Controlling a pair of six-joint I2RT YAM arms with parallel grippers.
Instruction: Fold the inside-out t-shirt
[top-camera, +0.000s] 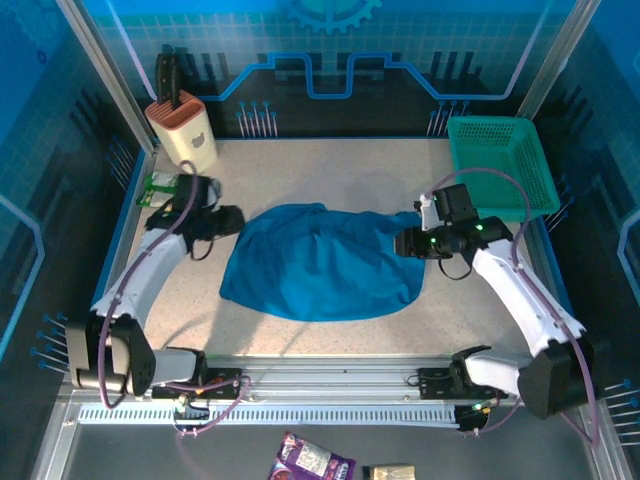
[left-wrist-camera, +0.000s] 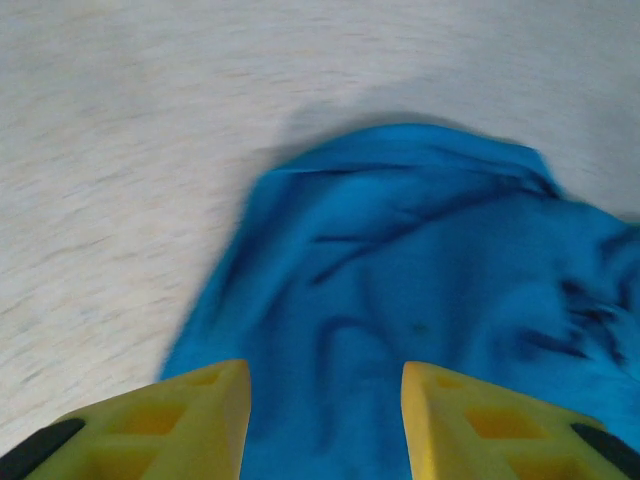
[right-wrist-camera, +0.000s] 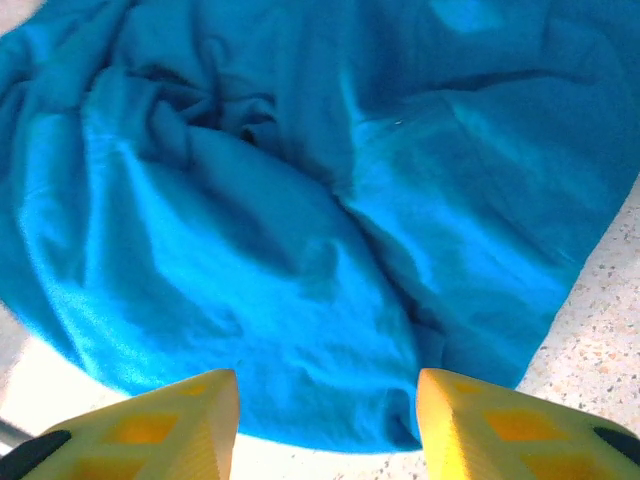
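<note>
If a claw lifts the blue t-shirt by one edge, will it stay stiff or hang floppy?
Probably floppy: the t-shirt lies in soft wrinkles, so it should sag. Pushed, it would likely bunch up on the speckled table rather than slide.

T-shirt (top-camera: 320, 262), medium blue, plain cloth: one, crumpled in a wrinkled, flattened heap, centre of table (top-camera: 330, 170).

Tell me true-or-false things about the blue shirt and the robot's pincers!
The shirt lies on the table. True.
The shirt is in the green basket. False: the basket stands apart, in the far right corner.
The left pincer is open. True.
The shirt is neatly folded. False: it lies rumpled.
The right pincer is shut. False: it is open, by the shirt's right edge.
</note>
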